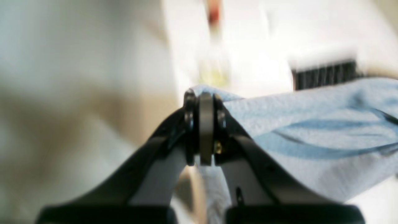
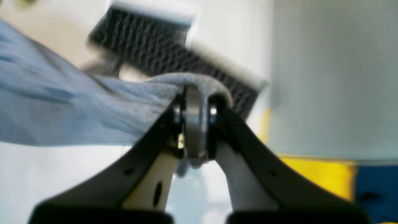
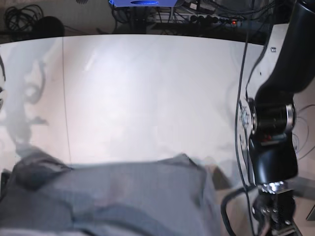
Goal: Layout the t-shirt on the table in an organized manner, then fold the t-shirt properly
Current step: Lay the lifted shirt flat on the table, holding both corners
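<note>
A black keyboard [image 2: 174, 53] lies blurred; dark cables [image 3: 22, 14] coil behind.

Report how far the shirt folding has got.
Done: both tools have hold of the t-shirt, the left tool and the right tool each shut on an edge of it. In hand: it hangs stretched between them, above the table. Left: laying it flat, then every fold.

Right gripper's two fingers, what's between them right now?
A fold of the t-shirt. In the right wrist view, the right gripper is shut on the grey cloth, which bunches over the fingertips and stretches away to the picture's left.
</note>
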You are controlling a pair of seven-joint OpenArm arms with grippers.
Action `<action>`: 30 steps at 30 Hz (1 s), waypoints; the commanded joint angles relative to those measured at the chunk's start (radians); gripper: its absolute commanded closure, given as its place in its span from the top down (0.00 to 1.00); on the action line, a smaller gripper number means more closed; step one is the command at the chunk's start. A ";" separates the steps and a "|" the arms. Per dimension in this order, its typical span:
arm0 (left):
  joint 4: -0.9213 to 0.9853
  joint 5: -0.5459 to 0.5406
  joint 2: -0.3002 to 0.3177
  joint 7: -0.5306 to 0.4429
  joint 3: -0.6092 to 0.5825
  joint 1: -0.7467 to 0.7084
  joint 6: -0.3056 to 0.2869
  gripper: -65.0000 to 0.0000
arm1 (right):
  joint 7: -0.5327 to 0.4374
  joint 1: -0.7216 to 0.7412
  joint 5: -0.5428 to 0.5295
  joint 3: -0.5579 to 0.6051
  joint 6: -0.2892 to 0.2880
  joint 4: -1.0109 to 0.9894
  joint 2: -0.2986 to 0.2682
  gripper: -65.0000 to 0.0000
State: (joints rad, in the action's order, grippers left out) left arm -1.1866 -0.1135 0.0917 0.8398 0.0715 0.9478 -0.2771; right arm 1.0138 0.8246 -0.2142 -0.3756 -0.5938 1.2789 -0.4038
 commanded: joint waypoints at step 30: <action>-0.338 0.007 0.026 -0.271 0.181 -1.188 -0.001 0.00 | -0.160 -0.956 -0.001 -0.216 0.002 0.192 0.263 0.01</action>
State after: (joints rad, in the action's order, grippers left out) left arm -1.5043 -0.1009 0.1097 0.5953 0.2504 -0.2478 -0.2813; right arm 0.8738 -0.1444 -0.2020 -0.5877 -0.5915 1.4532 -0.1268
